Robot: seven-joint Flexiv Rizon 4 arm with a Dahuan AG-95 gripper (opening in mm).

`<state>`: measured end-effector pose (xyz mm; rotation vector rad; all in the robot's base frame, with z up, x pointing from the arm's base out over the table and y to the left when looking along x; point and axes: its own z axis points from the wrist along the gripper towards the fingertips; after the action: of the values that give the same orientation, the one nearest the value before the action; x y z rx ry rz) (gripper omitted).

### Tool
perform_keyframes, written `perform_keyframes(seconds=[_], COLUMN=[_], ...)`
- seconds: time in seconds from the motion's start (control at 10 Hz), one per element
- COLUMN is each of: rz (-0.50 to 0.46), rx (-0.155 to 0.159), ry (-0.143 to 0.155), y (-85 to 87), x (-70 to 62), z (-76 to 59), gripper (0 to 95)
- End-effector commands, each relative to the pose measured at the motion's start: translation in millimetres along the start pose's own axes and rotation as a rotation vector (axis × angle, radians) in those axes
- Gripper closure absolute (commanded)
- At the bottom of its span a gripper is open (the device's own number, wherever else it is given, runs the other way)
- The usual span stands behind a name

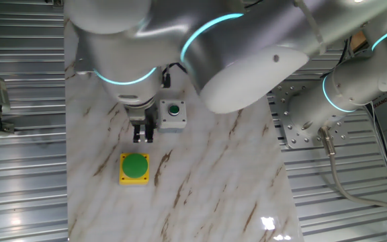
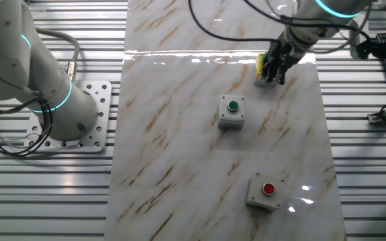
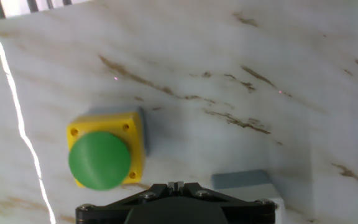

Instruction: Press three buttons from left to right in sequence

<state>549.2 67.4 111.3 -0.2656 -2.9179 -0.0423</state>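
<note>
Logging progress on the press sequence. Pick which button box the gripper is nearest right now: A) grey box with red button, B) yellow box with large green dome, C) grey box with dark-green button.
B: the gripper hangs just beside the yellow box.

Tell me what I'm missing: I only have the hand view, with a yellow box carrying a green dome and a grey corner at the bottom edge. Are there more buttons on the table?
Observer: Yes. A grey box with a red button sits at the far end of the row. Only the other fixed view shows it.
Operator: And the grey corner?
Observer: That is a grey box with a dark-green button, the middle one of the three.
Operator: Is the gripper on the dome?
Observer: No. In one fixed view the gripper hangs between the middle box and the yellow box, short of the dome. I cannot tell whether the fingers are open.
</note>
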Motion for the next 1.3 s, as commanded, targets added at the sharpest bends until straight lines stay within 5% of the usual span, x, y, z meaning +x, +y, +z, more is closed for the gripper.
perform_keyframes(seconds=[0.1,0.9,1.3], rz=[0.018,0.070,-0.039], rx=[0.001,-0.001,0.008], ry=[-0.003,0.002,0.004], y=[6.7,36.3,48.0], x=[-4.9,-22.3,-21.6], z=[-0.5,-8.1,-7.9], gripper=[95.0,95.0,95.0])
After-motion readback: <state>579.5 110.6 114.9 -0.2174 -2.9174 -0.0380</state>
